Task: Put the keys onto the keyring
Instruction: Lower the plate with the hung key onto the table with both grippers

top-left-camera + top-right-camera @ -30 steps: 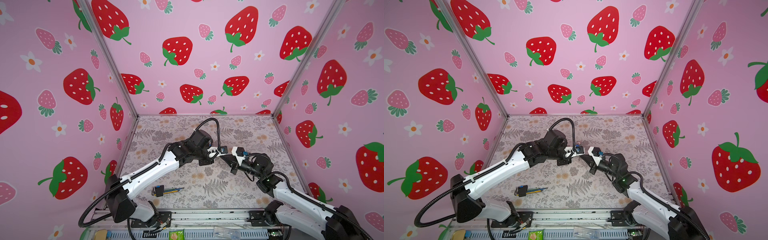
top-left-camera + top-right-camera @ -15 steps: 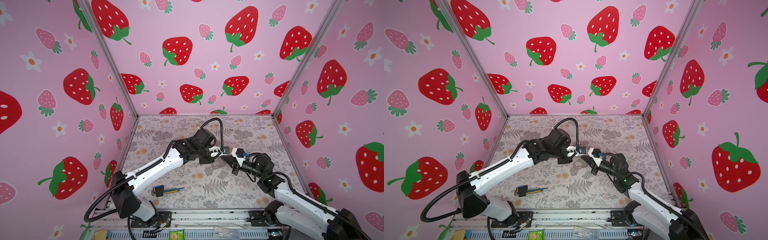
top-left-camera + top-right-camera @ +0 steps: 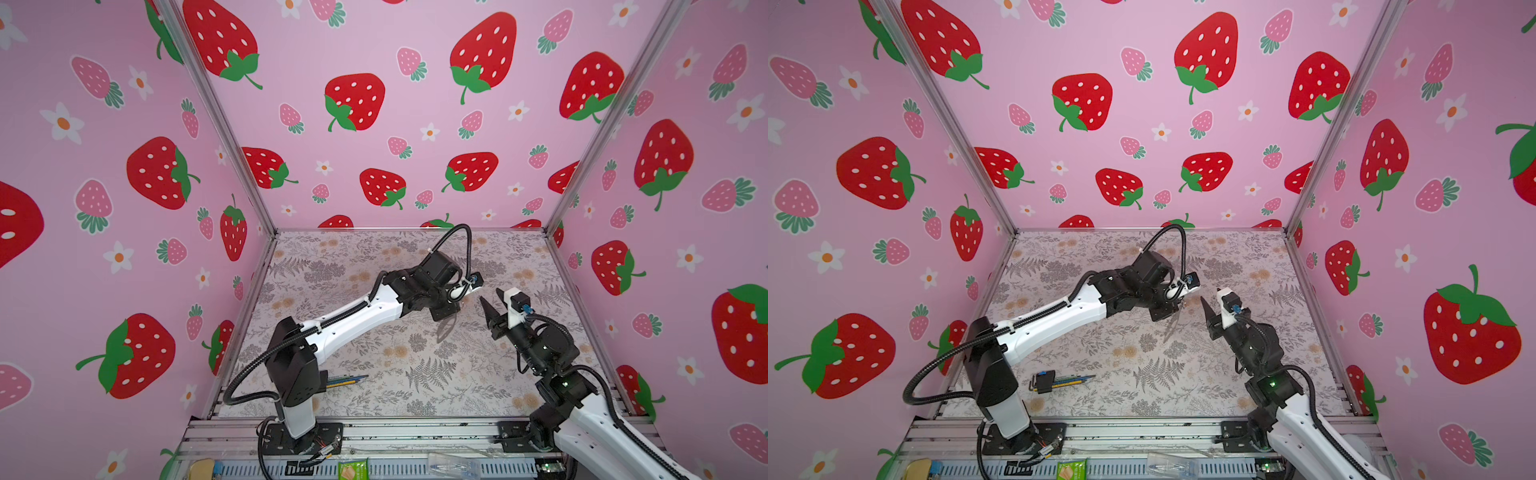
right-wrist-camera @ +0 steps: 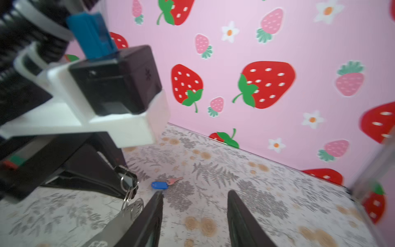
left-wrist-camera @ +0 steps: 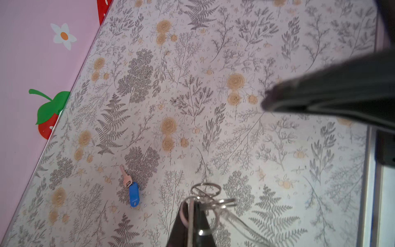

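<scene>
Under both my arms lies the floral desk (image 3: 374, 365). My left tool (image 5: 191, 206) is clamped on the metal rings of the keyring (image 4: 128, 213), which hangs from it above the desk's middle. My right tool (image 4: 193, 213) stands with its jaws apart, just beside that keyring. The hex-key bundle (image 3: 1054, 380) lies near the front edge. The blue-tagged key (image 5: 132, 190) lies flat on the desk, apart from the keyring.
</scene>
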Action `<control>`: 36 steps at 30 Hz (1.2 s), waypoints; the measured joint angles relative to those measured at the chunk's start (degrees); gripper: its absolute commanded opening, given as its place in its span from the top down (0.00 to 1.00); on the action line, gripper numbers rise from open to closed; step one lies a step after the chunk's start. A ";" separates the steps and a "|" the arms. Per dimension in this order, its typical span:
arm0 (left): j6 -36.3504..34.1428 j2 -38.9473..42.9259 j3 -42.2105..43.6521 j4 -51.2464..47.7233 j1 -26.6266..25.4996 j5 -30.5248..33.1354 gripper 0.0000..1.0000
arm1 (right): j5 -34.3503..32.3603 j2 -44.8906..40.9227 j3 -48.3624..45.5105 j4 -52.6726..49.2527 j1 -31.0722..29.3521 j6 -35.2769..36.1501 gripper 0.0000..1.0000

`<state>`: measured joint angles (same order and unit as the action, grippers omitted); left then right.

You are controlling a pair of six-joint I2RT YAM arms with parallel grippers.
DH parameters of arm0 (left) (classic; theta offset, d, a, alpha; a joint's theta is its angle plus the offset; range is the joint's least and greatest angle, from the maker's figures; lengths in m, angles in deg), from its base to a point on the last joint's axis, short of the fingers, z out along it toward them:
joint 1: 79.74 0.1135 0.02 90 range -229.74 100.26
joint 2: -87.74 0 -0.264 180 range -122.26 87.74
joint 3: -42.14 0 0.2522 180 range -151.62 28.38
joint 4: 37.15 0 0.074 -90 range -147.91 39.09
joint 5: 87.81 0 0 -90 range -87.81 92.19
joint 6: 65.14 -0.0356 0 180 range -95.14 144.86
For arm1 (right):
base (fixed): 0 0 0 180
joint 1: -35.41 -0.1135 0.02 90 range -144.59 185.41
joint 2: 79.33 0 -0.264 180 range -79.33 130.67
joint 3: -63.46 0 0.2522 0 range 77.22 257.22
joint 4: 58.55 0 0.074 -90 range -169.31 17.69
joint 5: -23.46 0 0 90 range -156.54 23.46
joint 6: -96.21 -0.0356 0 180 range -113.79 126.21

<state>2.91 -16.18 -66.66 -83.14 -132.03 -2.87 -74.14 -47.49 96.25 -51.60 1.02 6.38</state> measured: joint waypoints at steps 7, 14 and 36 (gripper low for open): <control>7.50 -11.91 -8.87 3.08 0.07 -3.96 1.00 | -10.03 1.29 5.25 -10.12 0.28 1.38 0.51; 6.43 -15.43 -6.25 2.38 1.25 -4.35 1.00 | -10.29 6.43 8.61 -14.84 0.28 1.60 0.51; -4.15 -6.84 19.12 -2.67 8.46 6.01 1.00 | -8.85 7.02 4.11 -14.08 0.28 -0.61 0.49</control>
<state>-1.24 -23.02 -47.54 -85.80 -123.57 3.14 -82.99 -40.48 100.36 -65.67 1.31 5.77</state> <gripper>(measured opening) 0.082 0.501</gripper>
